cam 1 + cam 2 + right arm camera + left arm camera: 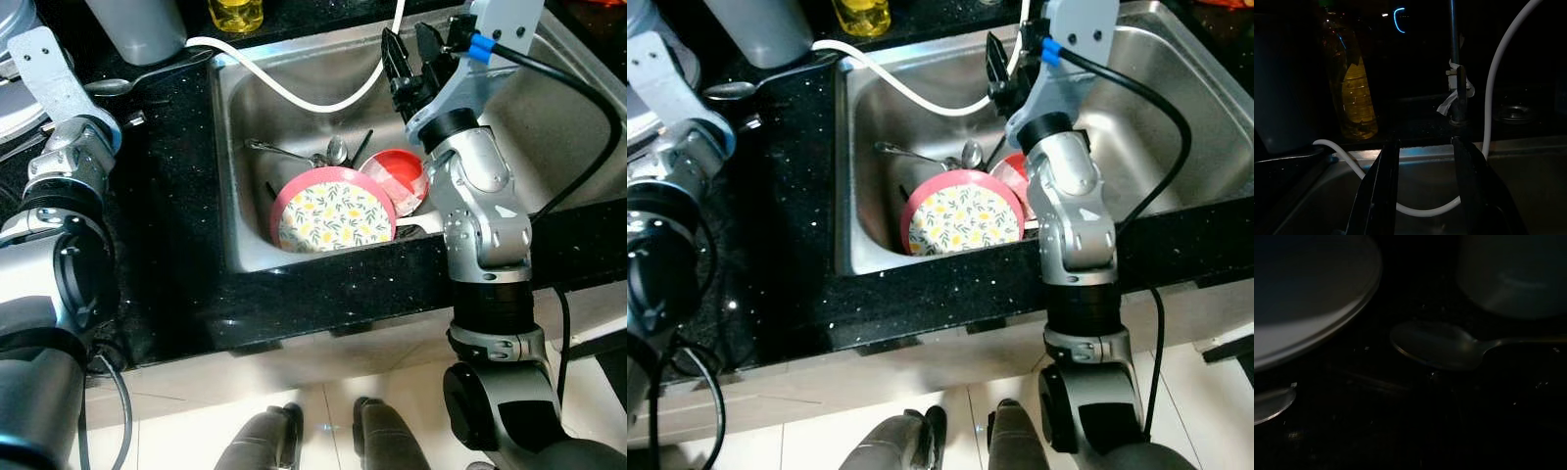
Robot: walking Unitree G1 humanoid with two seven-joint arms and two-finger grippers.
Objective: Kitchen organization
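A pink-rimmed plate with a yellow flower pattern leans in the steel sink. A red bowl is tipped behind it, next to spoons and dark chopsticks. My right gripper hangs over the back of the sink, beyond the red bowl. It is open, with nothing between its black fingers. My left arm reaches over the black counter at the left, where a metal spoon lies beside a pale plate rim.
A white hose loops across the sink from the tap. A yellow oil bottle and a grey container stand on the counter behind. The black counter's front edge runs before me.
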